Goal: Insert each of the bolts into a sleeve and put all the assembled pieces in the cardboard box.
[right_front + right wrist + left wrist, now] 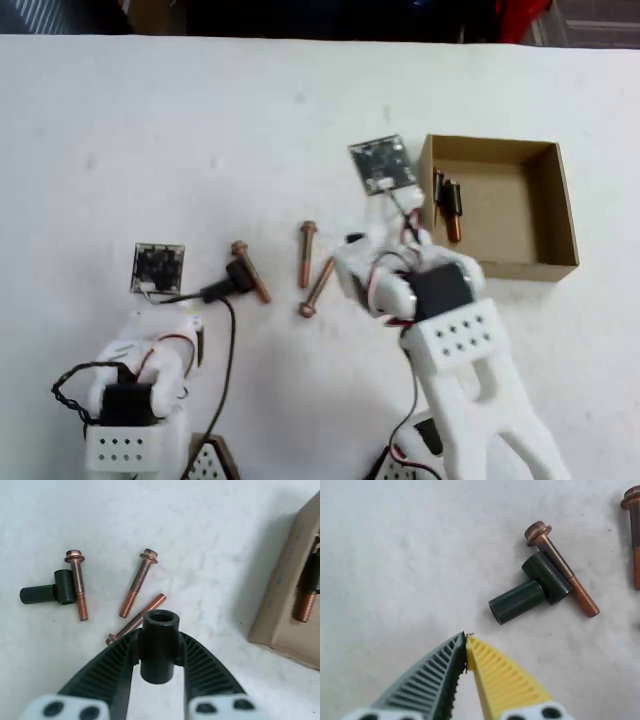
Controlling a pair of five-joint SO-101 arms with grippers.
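Observation:
My right gripper (159,652) is shut on a black sleeve (159,642), held upright with its bore facing the camera, above the table. Below it lie three copper bolts (139,582) (135,622) (76,582). The last rests against two more dark sleeves (517,601) (547,577). My left gripper (466,641) is shut and holds nothing, a short way from those sleeves and their bolt (562,570). The cardboard box (545,200) stands to the right, with assembled pieces (447,205) by its left wall.
The right arm (450,320) stretches from the front edge toward the middle of the table, just left of the box. The left arm (135,390) sits at the front left, its cable (228,360) trailing past the sleeves.

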